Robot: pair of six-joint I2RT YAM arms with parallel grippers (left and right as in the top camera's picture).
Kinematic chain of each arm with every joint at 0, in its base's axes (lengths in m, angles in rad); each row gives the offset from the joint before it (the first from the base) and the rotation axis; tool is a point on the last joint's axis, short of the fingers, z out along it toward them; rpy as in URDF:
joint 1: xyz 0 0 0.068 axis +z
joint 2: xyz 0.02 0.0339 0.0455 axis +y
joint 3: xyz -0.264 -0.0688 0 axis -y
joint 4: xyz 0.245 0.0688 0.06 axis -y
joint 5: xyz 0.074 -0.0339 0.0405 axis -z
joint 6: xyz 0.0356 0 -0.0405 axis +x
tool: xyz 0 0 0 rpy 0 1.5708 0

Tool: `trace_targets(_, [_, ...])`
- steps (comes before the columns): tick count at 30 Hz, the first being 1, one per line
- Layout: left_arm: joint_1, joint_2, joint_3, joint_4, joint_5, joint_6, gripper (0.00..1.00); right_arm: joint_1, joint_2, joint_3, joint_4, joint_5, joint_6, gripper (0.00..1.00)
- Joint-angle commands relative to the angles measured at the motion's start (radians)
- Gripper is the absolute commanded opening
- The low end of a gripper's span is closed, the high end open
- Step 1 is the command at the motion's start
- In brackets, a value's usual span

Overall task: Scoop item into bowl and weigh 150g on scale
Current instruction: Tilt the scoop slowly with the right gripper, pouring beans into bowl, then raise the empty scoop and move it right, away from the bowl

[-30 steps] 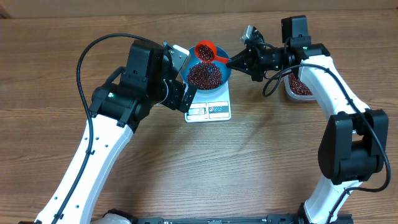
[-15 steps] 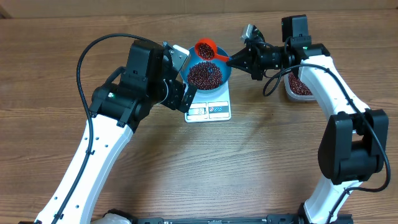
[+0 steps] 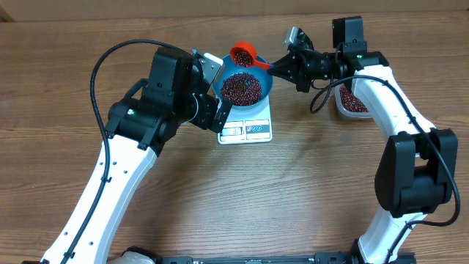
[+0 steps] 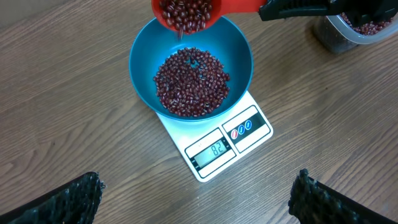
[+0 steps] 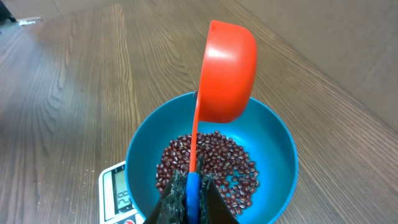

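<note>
The bowl point(image 3: 242, 86) sits on the scale point(image 3: 248, 126), covering all but its front strip. Bare table point(image 3: 293, 191) lies broad on the near side. The tub point(image 3: 353, 103) stands well to the right, under the right arm. That arm reaches in from the right, its tool point(image 5: 191, 199) pinching the handle of the scoop point(image 3: 242, 56). The scoop is tipped over the bowl's far rim. Beans point(image 4: 191, 81) heap in the bowl, with more in the scoop. The left tool point(image 3: 214, 92) hangs just left of the bowl, spread wide and empty. The display seems to read 82.
</note>
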Motion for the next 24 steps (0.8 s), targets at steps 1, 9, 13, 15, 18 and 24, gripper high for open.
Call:
trace_targets(1, [0.005, -0.003, 0.010, 0.002, 0.015, 0.019, 1.00, -0.007, -0.033, 0.021, 0.013, 0.011, -0.025, 0.04])
trace_targets(9, [0.006, -0.003, 0.010, 0.002, 0.015, 0.019, 1.00, -0.007, -0.033, 0.021, 0.008, 0.014, -0.061, 0.04])
trace_targets(13, [0.006, -0.003, 0.010, 0.001, 0.015, 0.019, 1.00, -0.007, -0.033, 0.021, 0.008, 0.014, -0.070, 0.04])
trace_targets(15, [0.006, -0.003, 0.010, 0.002, 0.014, 0.019, 1.00, -0.007, -0.033, 0.021, 0.009, 0.014, -0.070, 0.04])
trace_targets(18, [0.006, -0.003, 0.010, 0.002, 0.014, 0.019, 1.00, -0.007, -0.033, 0.021, 0.008, 0.014, -0.070, 0.04])
trace_targets(24, [0.006, -0.003, 0.010, 0.002, 0.015, 0.019, 1.00, -0.007, -0.033, 0.021, 0.008, 0.014, -0.077, 0.04])
